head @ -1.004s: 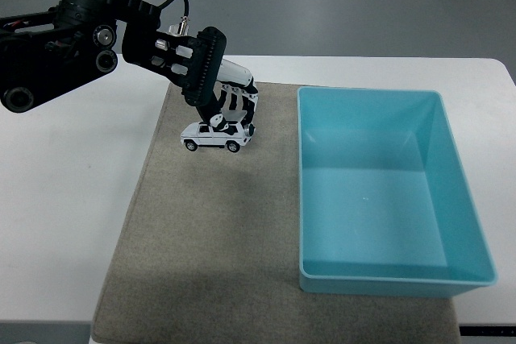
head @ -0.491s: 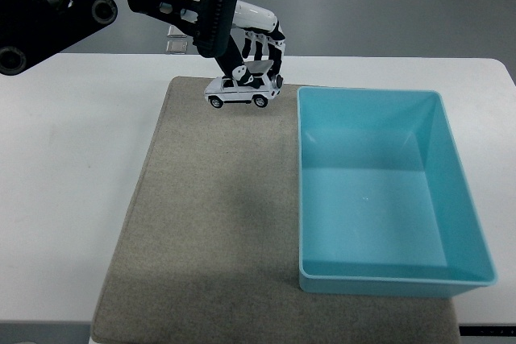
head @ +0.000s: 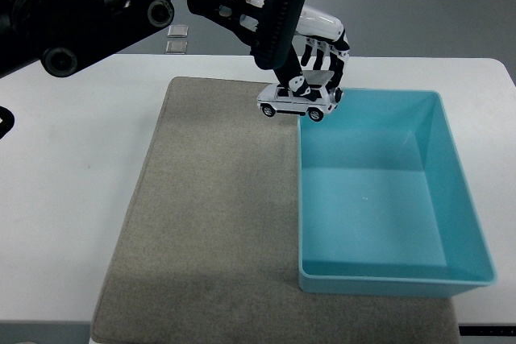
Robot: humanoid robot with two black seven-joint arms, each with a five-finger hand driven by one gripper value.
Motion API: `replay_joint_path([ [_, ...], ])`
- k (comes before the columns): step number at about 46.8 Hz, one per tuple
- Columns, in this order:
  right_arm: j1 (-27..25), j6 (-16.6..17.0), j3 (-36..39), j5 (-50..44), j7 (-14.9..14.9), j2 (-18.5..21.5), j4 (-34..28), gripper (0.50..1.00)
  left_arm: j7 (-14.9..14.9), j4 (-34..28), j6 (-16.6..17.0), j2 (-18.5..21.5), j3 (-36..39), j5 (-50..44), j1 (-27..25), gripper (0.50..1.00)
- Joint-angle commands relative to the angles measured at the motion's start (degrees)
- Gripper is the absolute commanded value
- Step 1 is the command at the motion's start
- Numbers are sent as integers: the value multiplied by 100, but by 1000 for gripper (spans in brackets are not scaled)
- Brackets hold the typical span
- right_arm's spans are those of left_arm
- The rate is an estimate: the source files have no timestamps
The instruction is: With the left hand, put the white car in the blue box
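My left hand (head: 316, 58) comes in from the upper left and is shut on the white toy car (head: 296, 103). It holds the car in the air over the far left rim of the blue box (head: 379, 191). The car is level, its front pointing left, and its right end hangs just over the box's left wall. The box is open and holds nothing inside. The right arm does not show.
A grey-brown mat (head: 214, 215) covers the table's middle, with the box on its right part. Two small pale squares (head: 177, 38) lie beyond the white table's far edge, not hidden by my arm.
My left hand has lifted the car off the mat and carried it up and to the right, from the mat's far middle to the box's left rim.
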Motion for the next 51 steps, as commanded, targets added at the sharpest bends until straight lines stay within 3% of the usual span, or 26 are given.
replay_joint_path([
  [1,0,2,0,0,0,0,0,936,1,2,0,-175,-14,0,-6,500],
  [21,-1,2,0,0,0,0,0,936,80,19,0,-870,-50,26,240,500],
  [51,0,-7,0,0,0,0,0,936,88,388,20,-1318,135,53,803,500],
])
